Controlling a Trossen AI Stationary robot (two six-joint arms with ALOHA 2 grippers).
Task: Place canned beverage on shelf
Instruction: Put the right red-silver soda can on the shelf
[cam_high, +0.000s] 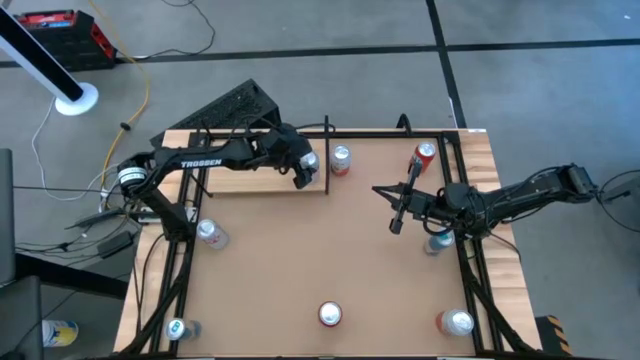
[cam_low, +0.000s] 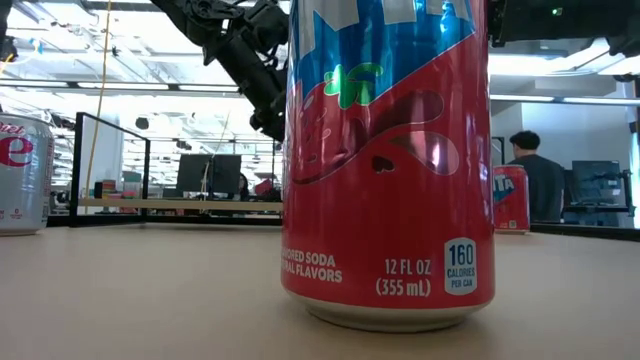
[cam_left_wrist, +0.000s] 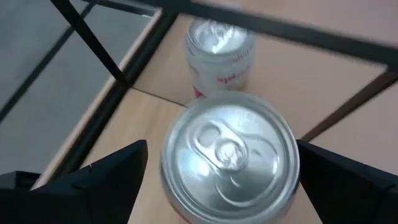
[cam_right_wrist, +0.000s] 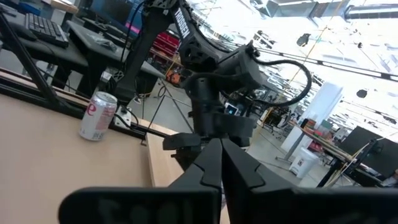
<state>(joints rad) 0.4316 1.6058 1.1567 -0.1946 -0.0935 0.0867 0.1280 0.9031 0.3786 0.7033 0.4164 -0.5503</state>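
A silver-topped can (cam_left_wrist: 227, 152) stands upright on its base on the pale-wood shelf (cam_high: 250, 183), at that shelf's right end, far left on the table. My left gripper (cam_left_wrist: 221, 145) is open. Its fingers stand on either side of the can's top, slanting down from the left, and I see no touch. Just past the shelf's black rod a white can with red lettering (cam_left_wrist: 221, 53) stands on the table. My right gripper (cam_high: 398, 215) is shut on nothing and hangs above the table right of the middle.
A red can (cam_high: 424, 157) stands at the far right. Several more cans stand along the left, near and right edges, one (cam_low: 385, 160) right before the low camera. Black frame rods (cam_high: 328, 155) ring the shelf and table. A person (cam_low: 530, 170) shows in the room behind.
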